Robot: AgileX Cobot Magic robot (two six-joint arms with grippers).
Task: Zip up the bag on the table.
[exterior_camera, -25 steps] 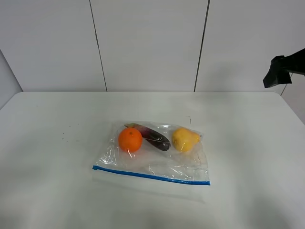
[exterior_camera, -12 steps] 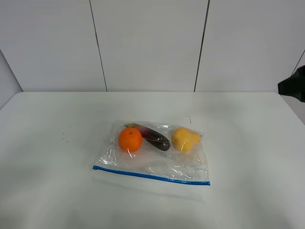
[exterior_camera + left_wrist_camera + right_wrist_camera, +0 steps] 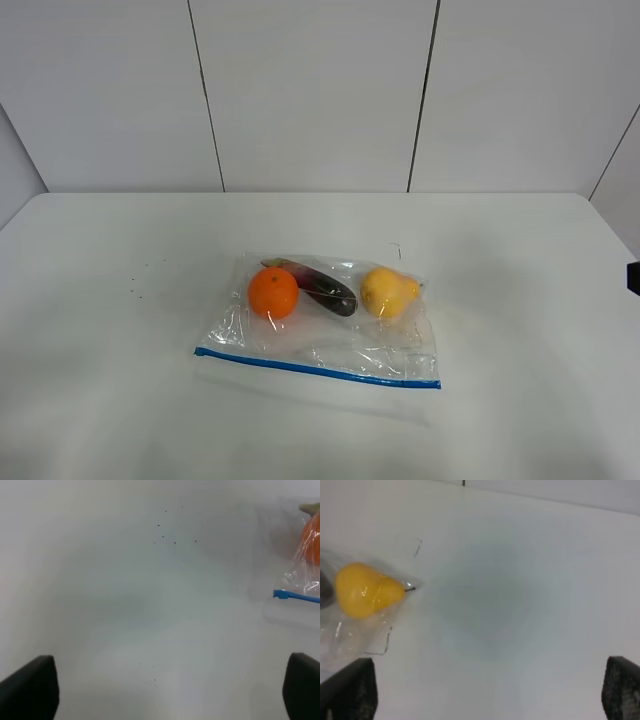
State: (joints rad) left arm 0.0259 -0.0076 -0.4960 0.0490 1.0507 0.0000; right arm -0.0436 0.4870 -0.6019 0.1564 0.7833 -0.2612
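Note:
The bag [image 3: 330,340] lies flat in the middle of the table [image 3: 100,260], its blue zipper strip [image 3: 315,367] along the near edge. An orange [image 3: 273,292], a dark eggplant [image 3: 322,286] and a yellow pear [image 3: 387,291] show through it. In the left wrist view my left gripper [image 3: 165,690] is open and empty above bare table, apart from the zipper's end [image 3: 295,596] and the orange [image 3: 312,545]. In the right wrist view my right gripper [image 3: 485,690] is open and empty, off to the side of the pear [image 3: 365,596]. Only a dark bit of the right arm [image 3: 634,277] shows at the exterior view's right edge.
A few small dark specks [image 3: 135,292] mark the table to the left of the bag. White wall panels [image 3: 310,90] stand behind the table's far edge.
The dark part of the right arm has dropped from the upper right of the exterior view to its right edge and is almost out of view. The bag has not moved.

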